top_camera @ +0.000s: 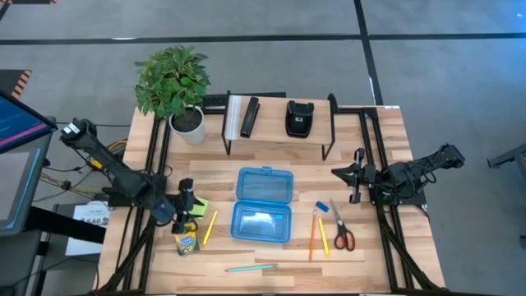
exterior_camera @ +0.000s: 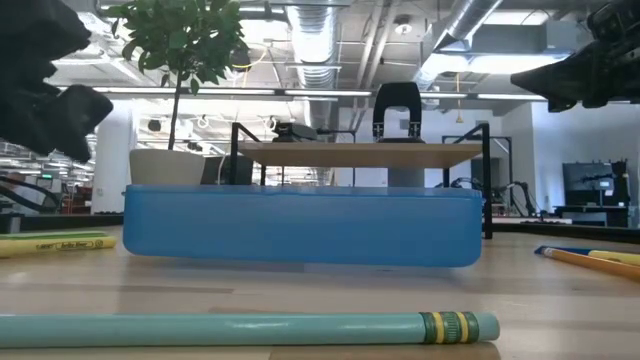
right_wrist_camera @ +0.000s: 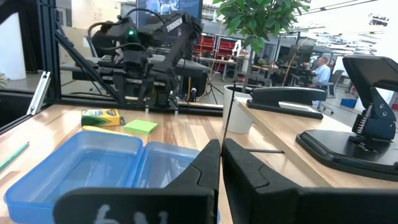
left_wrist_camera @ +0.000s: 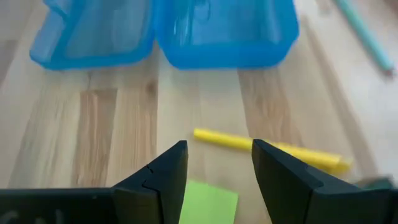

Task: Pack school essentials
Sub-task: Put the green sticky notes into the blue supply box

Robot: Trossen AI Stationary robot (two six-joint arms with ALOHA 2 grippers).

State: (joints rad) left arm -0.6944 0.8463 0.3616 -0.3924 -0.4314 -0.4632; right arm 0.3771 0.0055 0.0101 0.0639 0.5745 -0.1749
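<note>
the left gripper (top_camera: 188,203) hangs low over the table's left side, fingers (left_wrist_camera: 165,180) apart; the right gripper (top_camera: 358,175) waits at the right side, fingers (right_wrist_camera: 208,168) closed together

faint unreadable print on yellow pencil (exterior_camera: 55,243)

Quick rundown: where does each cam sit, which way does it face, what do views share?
High: overhead, straight down; both arms, left gripper over the sticky-note pad.
Low: table height, facing the blue box side-on.
Left wrist: looks down past open fingers at pad, yellow pencil.
Right wrist: right gripper shut, facing left arm.
All four share the box.
</note>
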